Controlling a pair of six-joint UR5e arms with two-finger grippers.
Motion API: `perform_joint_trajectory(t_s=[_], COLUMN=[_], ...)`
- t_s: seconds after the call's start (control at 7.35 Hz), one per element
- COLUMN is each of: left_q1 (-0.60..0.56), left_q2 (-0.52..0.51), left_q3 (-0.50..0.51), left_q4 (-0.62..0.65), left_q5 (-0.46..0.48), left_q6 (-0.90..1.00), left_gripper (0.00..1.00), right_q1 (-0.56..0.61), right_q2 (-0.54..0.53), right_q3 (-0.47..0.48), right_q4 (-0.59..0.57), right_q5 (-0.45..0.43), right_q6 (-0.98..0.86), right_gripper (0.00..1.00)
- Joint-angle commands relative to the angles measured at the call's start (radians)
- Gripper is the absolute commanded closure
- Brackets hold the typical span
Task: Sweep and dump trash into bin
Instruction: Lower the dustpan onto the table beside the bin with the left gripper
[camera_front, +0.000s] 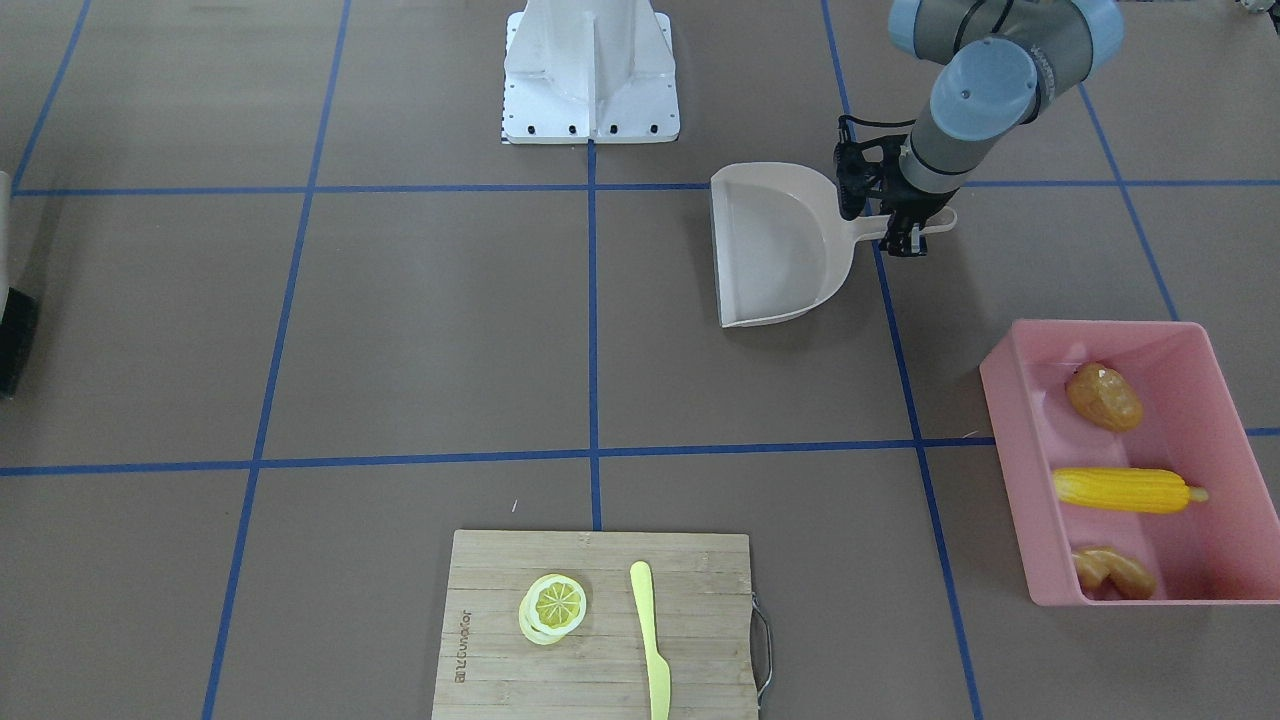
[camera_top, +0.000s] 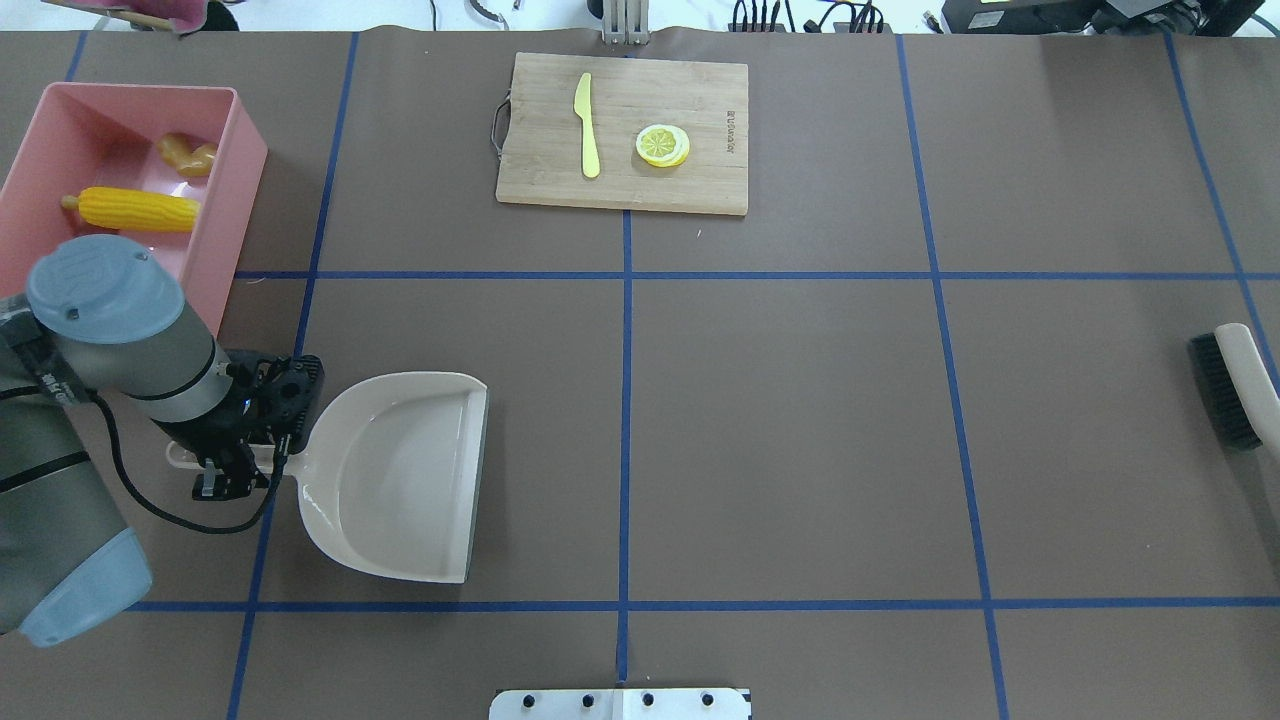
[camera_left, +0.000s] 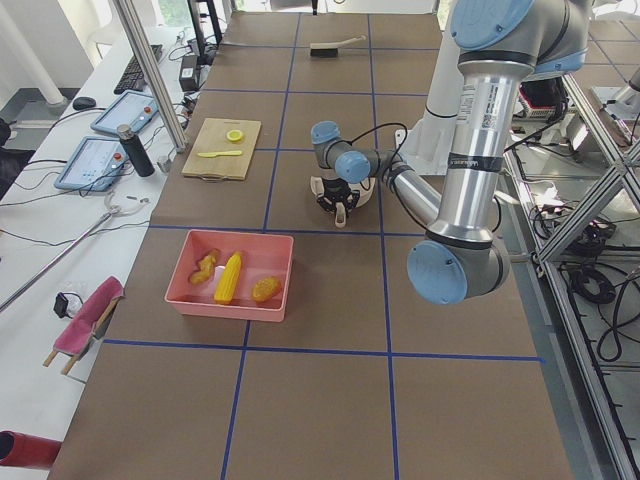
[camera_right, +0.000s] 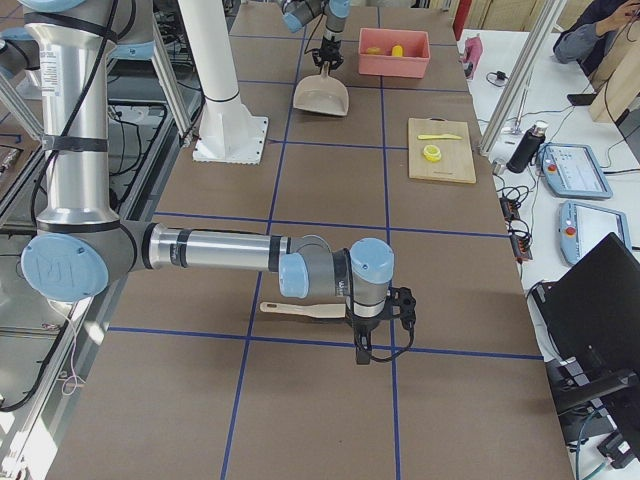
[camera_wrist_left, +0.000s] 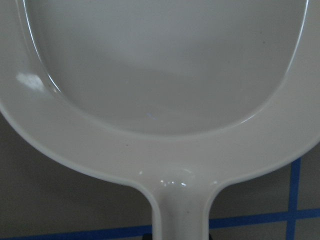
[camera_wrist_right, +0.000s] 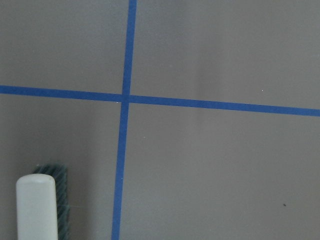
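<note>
The pink bin (camera_front: 1190, 420) stands at the table's end on my left side. Inside it lie the trash pieces: the corn cob (camera_front: 1125, 490), the brown potato (camera_front: 1103, 397) and the tan ginger root (camera_front: 1112, 572). A beige dustpan (camera_top: 395, 475) is held empty above the table beside the bin. My left gripper (camera_top: 235, 465) is shut on its handle, which runs to the bottom middle of the left wrist view. The right gripper (camera_right: 362, 355) hangs just past the brush (camera_right: 300, 310), which lies on the table; that gripper is open.
A wooden cutting board (camera_front: 500, 590) at the far edge holds a lemon slice (camera_front: 553, 607) and a yellow knife (camera_front: 650, 640). The white robot base (camera_front: 590, 80) sits at the near middle edge. Brown paper with blue tape lines covers the table.
</note>
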Motion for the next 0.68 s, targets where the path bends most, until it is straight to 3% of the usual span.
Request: perform_joint_trajectory(t_s=[0.0, 0.14, 0.27, 0.54], left_q1=[0.001, 0.001, 0.001, -0.014], left_q2=[0.020, 0.017, 0.016, 0.023], left_q3=[-0.011, -0.002, 0.001, -0.011], left_q4=[-0.006, -0.025, -0.042, -0.042], left_q5=[0.002, 0.003, 0.003, -0.001], left_q6=[0.007, 0.009, 0.011, 0.008], left_gripper=[0.84, 0.56, 0.02, 0.02], right_q1=[0.001, 0.001, 0.001, 0.009], right_q2=[0.003, 0.009, 0.020, 0.030], right_q3=[-0.001, 0.006, 0.023, 0.022], right_q4=[0.005, 0.005, 0.006, -0.009], right_q5=[-0.036, -0.021, -0.008, 0.111], right_q6=[0.000, 0.001, 0.004, 0.011], right_gripper=[0.00, 0.00, 0.00, 0.00])
